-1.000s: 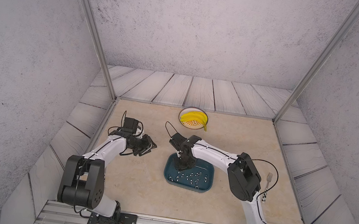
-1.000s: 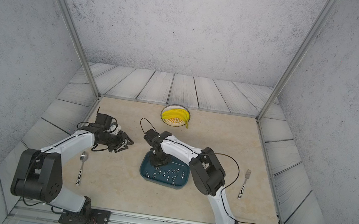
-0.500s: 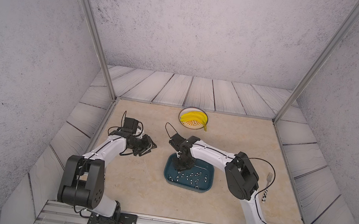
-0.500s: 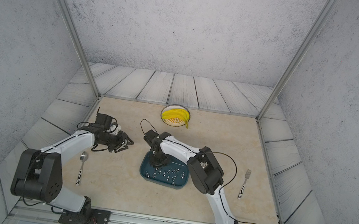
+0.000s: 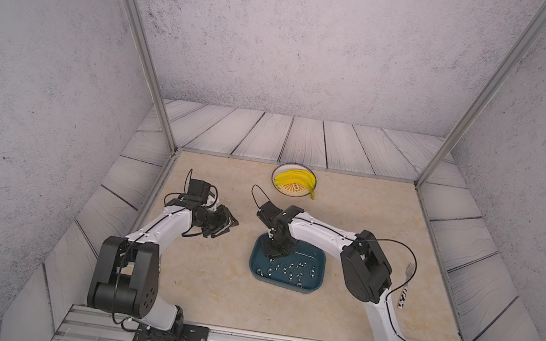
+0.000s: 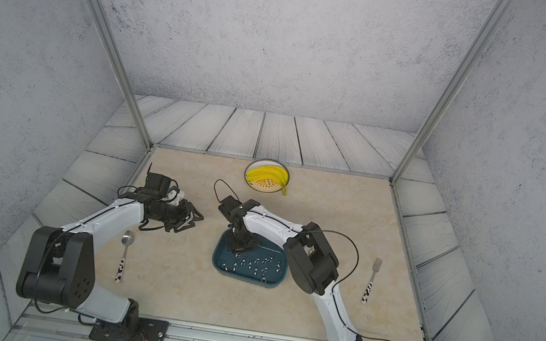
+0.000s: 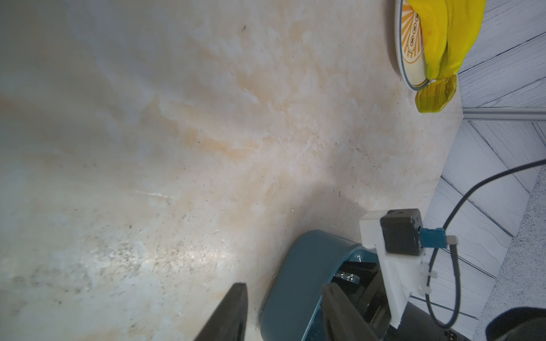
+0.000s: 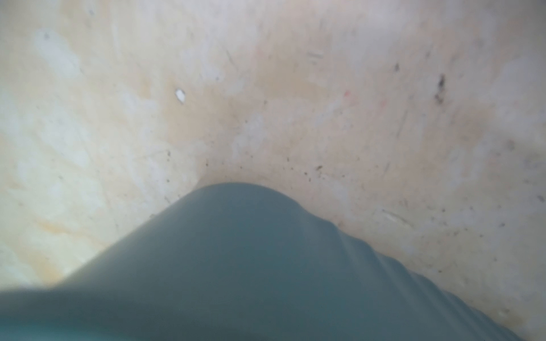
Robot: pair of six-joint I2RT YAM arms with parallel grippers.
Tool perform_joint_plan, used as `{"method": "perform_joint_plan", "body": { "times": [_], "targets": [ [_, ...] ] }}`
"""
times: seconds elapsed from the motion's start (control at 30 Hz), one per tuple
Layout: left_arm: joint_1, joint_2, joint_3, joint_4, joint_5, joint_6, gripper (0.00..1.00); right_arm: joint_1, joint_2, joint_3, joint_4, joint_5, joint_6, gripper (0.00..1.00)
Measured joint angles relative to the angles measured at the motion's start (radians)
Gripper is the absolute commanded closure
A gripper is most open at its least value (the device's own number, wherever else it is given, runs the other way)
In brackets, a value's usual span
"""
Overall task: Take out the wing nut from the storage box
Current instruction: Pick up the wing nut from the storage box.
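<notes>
Storage box (image 5: 283, 285) on the counter (image 5: 208, 297), small metal pieces (image 5: 289, 269) loose in its near half; right fingers (image 5: 276, 250) down in its far-left corner, spread indiscernible; left fingers (image 7: 229, 316) apart, empty, beside the box; banana plate (image 5: 288, 192) farthest.

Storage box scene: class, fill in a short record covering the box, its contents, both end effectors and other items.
Storage box: dark teal tray, flat on the table
Contents: many small silvery pieces, scattered, too small to identify
Right end effector: down inside the box, far left corner; jaws hidden
Left end effector: open, empty, over bare table left of the box
Other items: plate with bananas at the back; fork to the right; spoon to the left
</notes>
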Motion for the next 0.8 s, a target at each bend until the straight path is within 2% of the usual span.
{"method": "perform_joint_plan", "body": {
  "times": [0.33,0.8],
  "targets": [
    [0.000,0.000,0.000,0.001,0.001,0.000,0.52,0.000,0.014,0.035,-0.001,0.000,-0.011,1.00],
    [-0.014,0.000,-0.007,0.007,0.002,0.000,0.52,0.000,-0.017,-0.012,0.022,0.013,-0.083,1.00]
  ]
}}
